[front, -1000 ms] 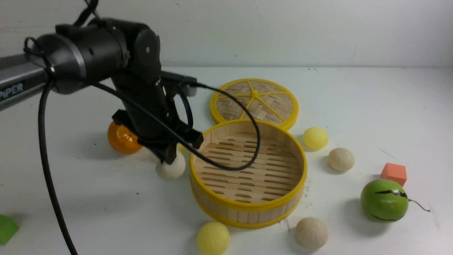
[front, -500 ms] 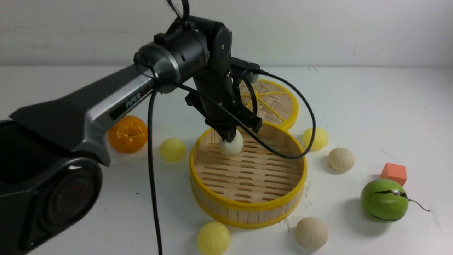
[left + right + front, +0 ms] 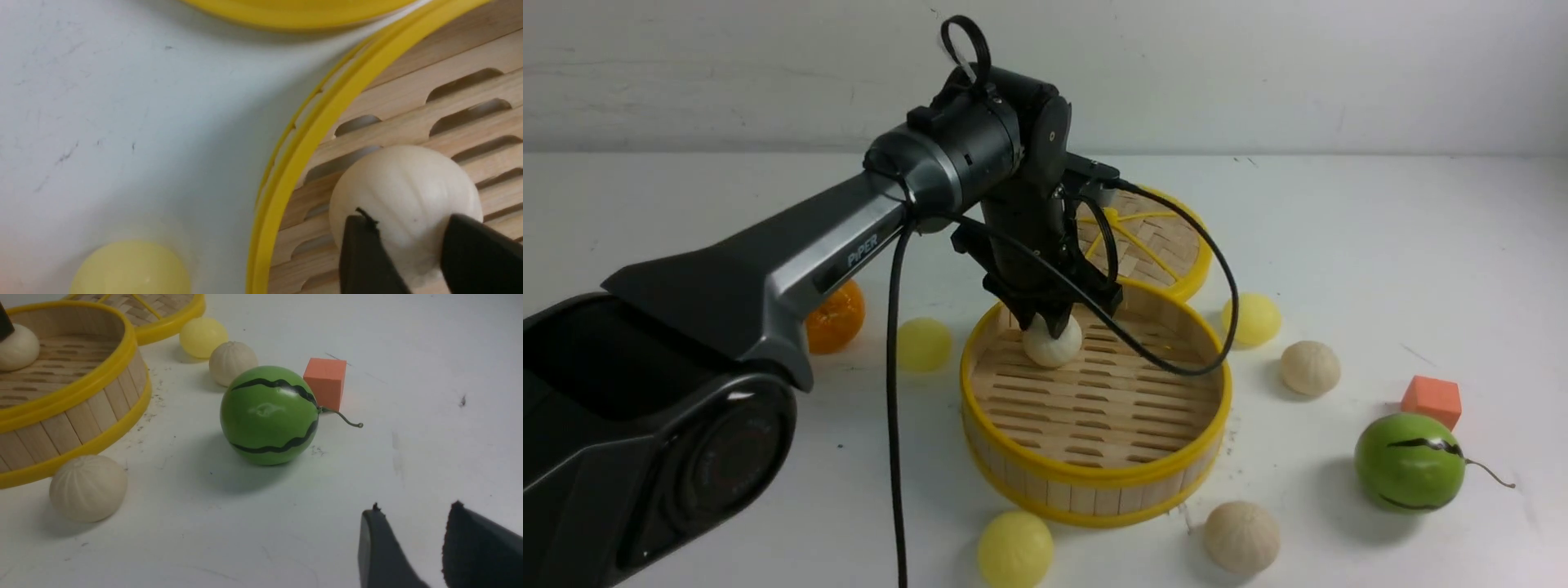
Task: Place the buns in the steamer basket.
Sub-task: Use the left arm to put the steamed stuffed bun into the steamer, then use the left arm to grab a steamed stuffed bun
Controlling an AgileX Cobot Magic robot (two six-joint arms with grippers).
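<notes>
1. The left gripper (image 3: 1052, 325) is opening its jaws around a pleated bun (image 3: 1052, 343). The bun sits low inside the steamer basket (image 3: 1094, 482), near the wall at the basket's upper left, in the centre of the front view.
2. The right gripper (image 3: 408, 526) holds nothing, and its jaws stand slightly parted above the table (image 3: 429, 355).
3. Five more wait outside the basket: one yellow bun (image 3: 924, 344) to its left, a second (image 3: 1250, 318) to its right and a third (image 3: 1015, 549) at the bottom edge, plus one beige bun (image 3: 1310, 368) at the right and another (image 3: 1241, 536) at the lower right.
4. All look light and toy-like, perhaps slightly soft. The matte pleated ones should grip well, while the smooth yellow ones look more slippery.
5. Being round, each may roll or squirt free, so the best hold is a gentle pinch from above across the widest part.
</notes>
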